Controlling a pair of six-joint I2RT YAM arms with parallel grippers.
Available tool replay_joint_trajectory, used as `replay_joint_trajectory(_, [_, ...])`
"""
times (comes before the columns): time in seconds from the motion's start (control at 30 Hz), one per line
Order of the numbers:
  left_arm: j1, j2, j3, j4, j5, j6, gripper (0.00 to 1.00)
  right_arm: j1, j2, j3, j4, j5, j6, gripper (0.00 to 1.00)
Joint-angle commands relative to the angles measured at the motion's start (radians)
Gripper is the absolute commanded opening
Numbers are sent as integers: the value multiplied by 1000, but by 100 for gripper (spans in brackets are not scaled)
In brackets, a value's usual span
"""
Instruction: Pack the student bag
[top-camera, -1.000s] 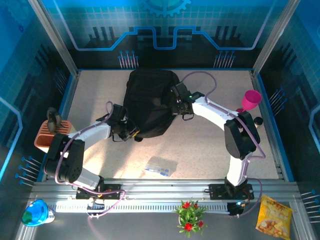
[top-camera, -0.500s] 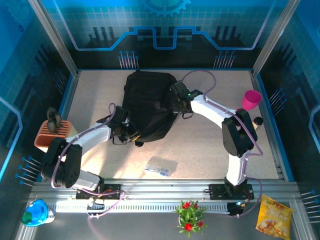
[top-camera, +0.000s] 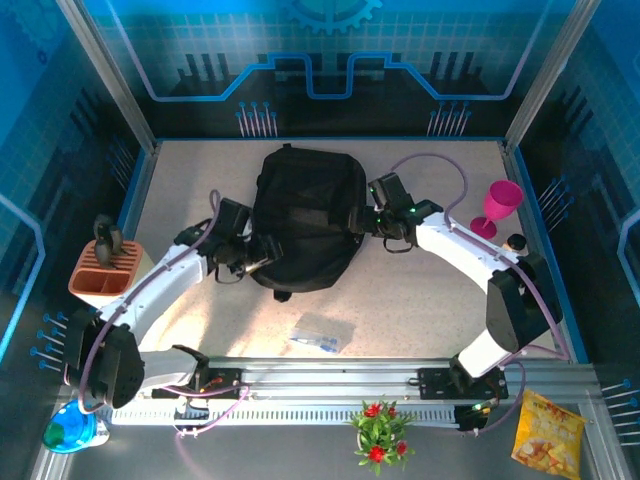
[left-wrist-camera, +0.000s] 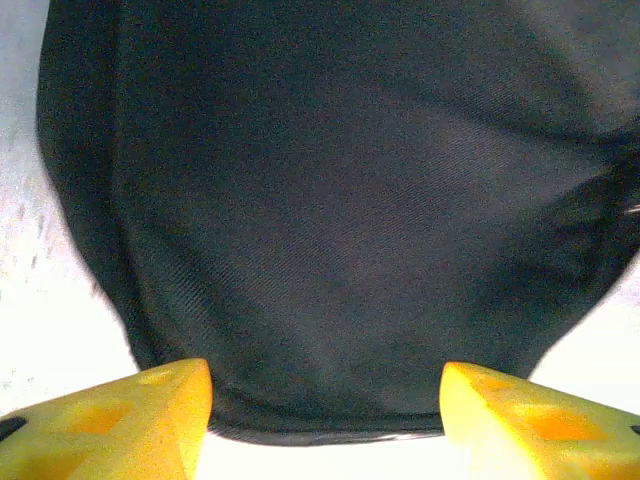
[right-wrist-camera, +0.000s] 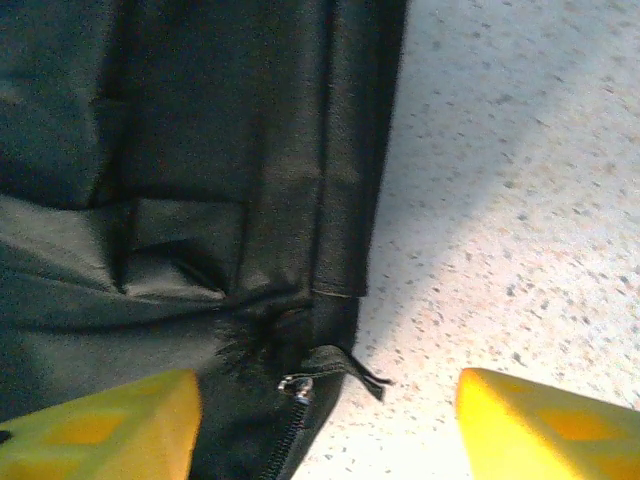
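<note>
Here, listed from the left of the overhead frame to the right.

Orange rack (top-camera: 100, 272): at the left edge, a dark object standing in it.

Left gripper (top-camera: 258, 254): at the lower-left edge of the bag. In the left wrist view its yellow fingers (left-wrist-camera: 140, 420) stand apart with nothing clamped, and black fabric lies just ahead of them.

Student bag (top-camera: 305, 215): black and soft, lying flat on the speckled table (top-camera: 430, 290) in the upper middle of the frame, between the two grippers.

Clear plastic packet (top-camera: 322, 332): below the bag and apart from it, near the front rail.

Right gripper (top-camera: 360, 218): at the right edge of the bag. In the right wrist view its yellow fingers (right-wrist-camera: 110, 420) are spread wide and hold nothing. A zipper pull (right-wrist-camera: 296, 385) on the bag's edge sits low in the frame between them.

Pink goblet (top-camera: 500, 205): upright at the right side of the table.

Red-flowered plant (top-camera: 378, 430): bottom centre.

Yellow snack bag (top-camera: 548, 432): bottom right corner.
</note>
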Motion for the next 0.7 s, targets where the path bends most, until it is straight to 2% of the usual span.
replay_joint_trajectory(0.0, [-15,45,101,17,-40,94,64,-36,-20,0,61,-103,4,76])
replay_joint_trajectory(0.13, [-60,157,218,67,-78,166,67,-65,-36,-43,120,-163,23,81])
replay_joint_trajectory(0.37, [-175,395,469,46,-204,313,66,-115,-83,-114,133,-185,44,83])
replay_joint_trajectory(0.53, [-208,575,647,14,-217,503,66,-160,-108,-172,146,-225,67,82])
replay_joint_trajectory(0.67, [-213,710,800,-64,-214,565,62,-172,-122,-193,146,-235,76,81])
